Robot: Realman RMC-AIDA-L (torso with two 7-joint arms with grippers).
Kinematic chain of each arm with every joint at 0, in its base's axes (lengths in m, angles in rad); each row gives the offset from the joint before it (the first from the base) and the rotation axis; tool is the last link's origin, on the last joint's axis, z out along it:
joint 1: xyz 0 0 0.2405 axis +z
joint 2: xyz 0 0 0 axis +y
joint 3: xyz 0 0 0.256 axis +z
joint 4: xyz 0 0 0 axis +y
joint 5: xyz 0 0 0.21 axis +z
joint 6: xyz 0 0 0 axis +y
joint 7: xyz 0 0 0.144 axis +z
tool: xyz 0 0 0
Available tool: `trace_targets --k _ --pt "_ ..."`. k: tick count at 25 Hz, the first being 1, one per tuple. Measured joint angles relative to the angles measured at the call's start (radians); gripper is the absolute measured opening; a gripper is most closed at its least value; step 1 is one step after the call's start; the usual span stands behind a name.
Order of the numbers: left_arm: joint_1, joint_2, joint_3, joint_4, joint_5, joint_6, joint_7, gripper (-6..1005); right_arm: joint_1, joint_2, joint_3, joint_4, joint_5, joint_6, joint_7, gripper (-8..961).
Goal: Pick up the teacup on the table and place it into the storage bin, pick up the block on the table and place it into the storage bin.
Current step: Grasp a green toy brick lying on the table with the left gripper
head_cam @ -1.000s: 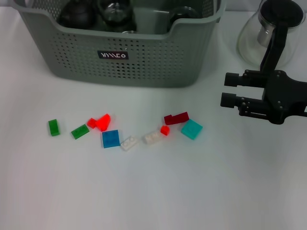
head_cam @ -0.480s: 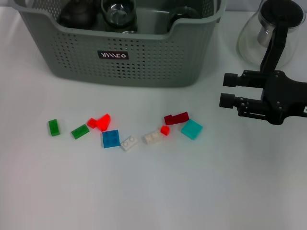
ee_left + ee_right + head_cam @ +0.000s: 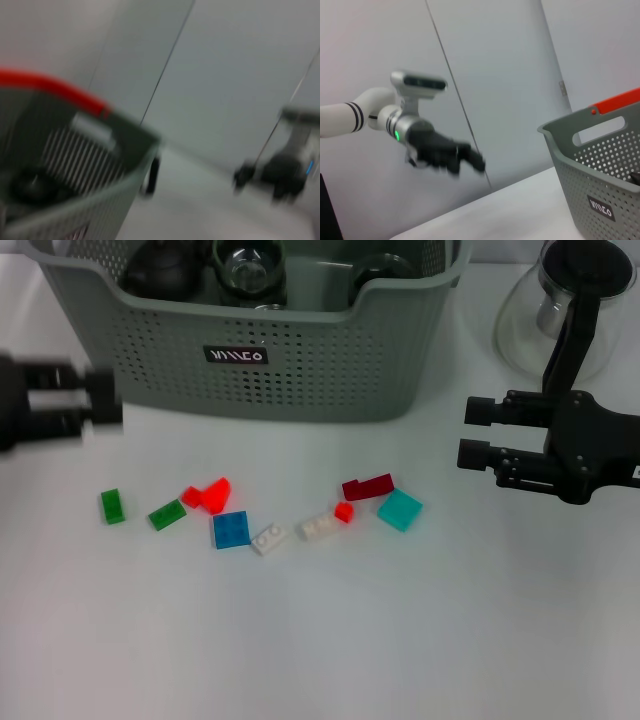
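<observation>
The work surface is a plain white matte desk (image 3: 330, 640), evenly lit with only soft shadows. Behind it stands a pale grey panelled wall (image 3: 490, 60) divided by a thin dark vertical seam (image 3: 455, 90). A small metal fitting (image 3: 563, 88) is mounted on the wall panel beside the seam.

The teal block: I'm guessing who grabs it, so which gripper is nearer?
Right. The right gripper hovers just beyond the teal block on its right side; the left gripper is far across the table, past the green blocks.
</observation>
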State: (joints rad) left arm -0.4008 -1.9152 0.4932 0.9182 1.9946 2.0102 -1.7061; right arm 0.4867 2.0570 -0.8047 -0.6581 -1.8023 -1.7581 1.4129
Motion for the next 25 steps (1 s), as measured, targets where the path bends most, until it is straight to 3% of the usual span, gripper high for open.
trace_targets --k 5,10,14,18,19,22,25 --pt "0.004 -0.034 0.006 0.016 0.154 -0.039 0.161 496 0.001 -0.004 0.001 0.012 0.0 0.0 0.0 613" --pt "-0.023 -0.064 0.013 0.063 0.32 -0.081 0.181 499 0.001 -0.004 0.002 0.012 0.0 0.0 0.0 614" --pt "-0.045 -0.116 0.022 0.162 0.447 -0.102 0.159 500 0.002 -0.003 0.003 0.012 0.0 0.0 0.0 614" --pt "-0.072 -0.207 0.058 0.389 0.581 -0.125 0.07 502 0.009 -0.002 0.002 0.012 0.0 0.0 0.0 614" --pt "-0.072 -0.207 0.058 0.389 0.581 -0.125 0.07 503 0.011 -0.001 0.002 0.012 0.0 0.0 0.001 613" --pt "-0.083 -0.24 0.131 0.492 0.652 -0.125 0.023 505 0.013 0.0 0.001 0.012 0.0 0.0 0.002 613" --pt "-0.084 -0.248 0.219 0.526 0.715 -0.134 0.001 515 0.014 0.001 0.001 0.012 0.0 0.0 0.002 613"
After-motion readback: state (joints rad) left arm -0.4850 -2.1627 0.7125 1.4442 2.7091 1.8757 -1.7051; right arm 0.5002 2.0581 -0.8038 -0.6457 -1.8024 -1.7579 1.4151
